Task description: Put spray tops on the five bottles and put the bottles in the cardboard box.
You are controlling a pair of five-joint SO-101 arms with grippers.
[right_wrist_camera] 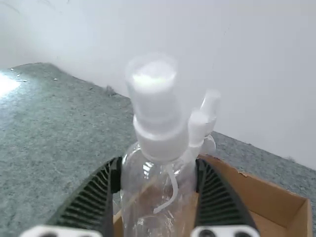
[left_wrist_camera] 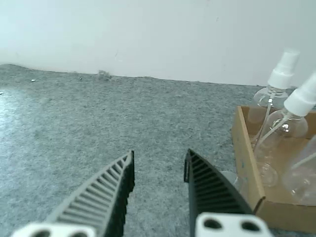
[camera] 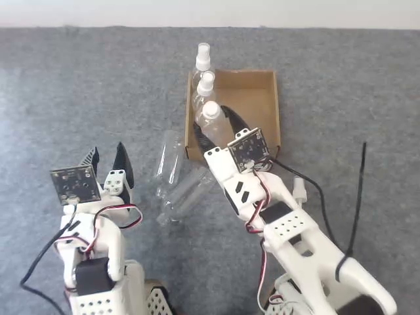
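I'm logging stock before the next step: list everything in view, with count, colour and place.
Carpet: one, grey, covering the table.
Cardboard box: one, brown, far centre.
Capped bottles: three, clear with white spray tops; two upright at the box's left side, one gripped.
Uncapped bottles: two, clear, lying on carpet left of the box.
Loose spray top: one, white, on carpet beside the right arm.
Left gripper: one, black fingers, open over carpet.
Right gripper: one, black fingers, shut on a capped bottle.

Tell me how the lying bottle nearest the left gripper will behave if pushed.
The bottle would probably roll, being round and on its side. It looks clear and empty, so it is likely very light and easily knocked away. Its smooth wall may slip in a grip.
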